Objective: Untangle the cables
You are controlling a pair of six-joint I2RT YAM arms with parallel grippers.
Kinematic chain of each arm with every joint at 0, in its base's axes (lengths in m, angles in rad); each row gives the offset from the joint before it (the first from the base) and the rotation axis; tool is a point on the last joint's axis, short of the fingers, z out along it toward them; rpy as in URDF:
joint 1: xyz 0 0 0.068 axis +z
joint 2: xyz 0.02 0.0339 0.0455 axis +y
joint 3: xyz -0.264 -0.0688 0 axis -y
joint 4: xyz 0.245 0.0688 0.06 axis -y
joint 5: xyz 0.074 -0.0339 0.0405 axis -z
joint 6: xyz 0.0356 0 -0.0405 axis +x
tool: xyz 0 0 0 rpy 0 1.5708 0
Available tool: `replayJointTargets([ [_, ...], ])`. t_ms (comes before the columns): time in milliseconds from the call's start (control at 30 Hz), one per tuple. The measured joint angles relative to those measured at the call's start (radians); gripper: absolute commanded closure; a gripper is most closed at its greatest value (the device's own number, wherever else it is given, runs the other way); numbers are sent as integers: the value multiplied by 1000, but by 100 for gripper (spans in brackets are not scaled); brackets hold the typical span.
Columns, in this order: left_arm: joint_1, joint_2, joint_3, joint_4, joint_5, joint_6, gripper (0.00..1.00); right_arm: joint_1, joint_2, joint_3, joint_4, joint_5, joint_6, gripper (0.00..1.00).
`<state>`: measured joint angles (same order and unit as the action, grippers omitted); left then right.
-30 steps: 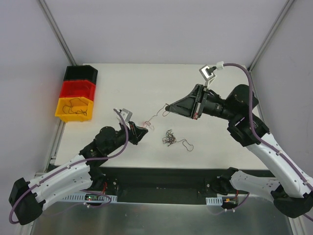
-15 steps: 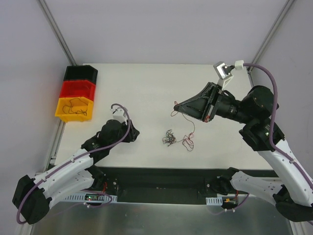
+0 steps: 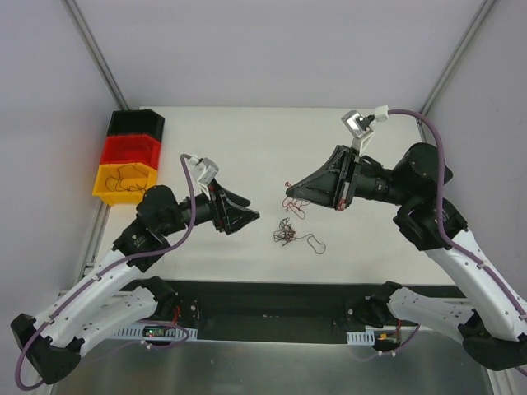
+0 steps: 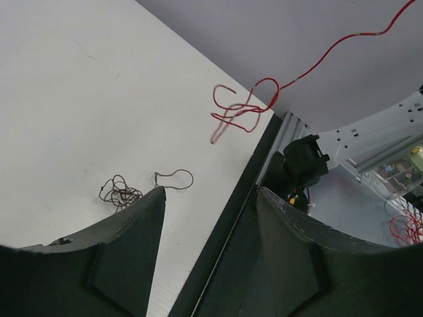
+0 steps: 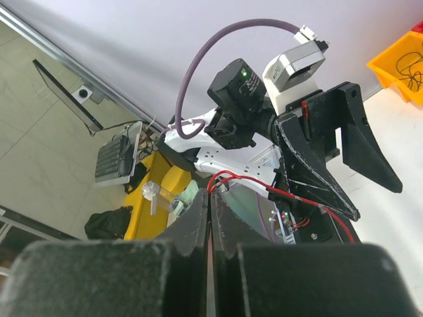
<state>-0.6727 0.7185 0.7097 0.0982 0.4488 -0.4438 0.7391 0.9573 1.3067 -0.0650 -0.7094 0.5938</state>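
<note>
A small tangle of dark cables [image 3: 285,233] lies on the white table [image 3: 247,148], one thin loop [image 3: 314,242] trailing to its right. My right gripper [image 3: 290,193] hovers above and behind it, shut on a red cable [image 3: 296,207] that dangles in small loops. The right wrist view shows that cable [image 5: 228,177] pinched at the closed tips of the right gripper [image 5: 210,195]. My left gripper [image 3: 249,216] points right, open and empty, left of the tangle. In the left wrist view, the left gripper [image 4: 210,191] frames the tangle [image 4: 120,193] and the hanging red cable [image 4: 235,113].
Stacked bins stand at the table's left edge: black [image 3: 136,123], red [image 3: 130,151] and yellow [image 3: 115,194]; the yellow one holds a dark wire [image 3: 128,178]. The table's dark front edge [image 3: 272,290] runs just below the tangle.
My left gripper has opened, let go of the red cable and swung to point right. The right gripper, still shut on the cable, pulled it away and now carries it alone.
</note>
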Motion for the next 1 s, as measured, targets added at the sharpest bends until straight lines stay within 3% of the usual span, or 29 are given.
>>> replayJointTargets([
  [233,0,107,76,61,110,-25,41,0,0,-1,39,-53,12,100],
  [500,-4,287,76,326,335,-171,47,0,3,-46,183,-142,100,100],
  [1000,-53,456,79,509,417,-297,59,6,7,-47,261,-196,131,100],
])
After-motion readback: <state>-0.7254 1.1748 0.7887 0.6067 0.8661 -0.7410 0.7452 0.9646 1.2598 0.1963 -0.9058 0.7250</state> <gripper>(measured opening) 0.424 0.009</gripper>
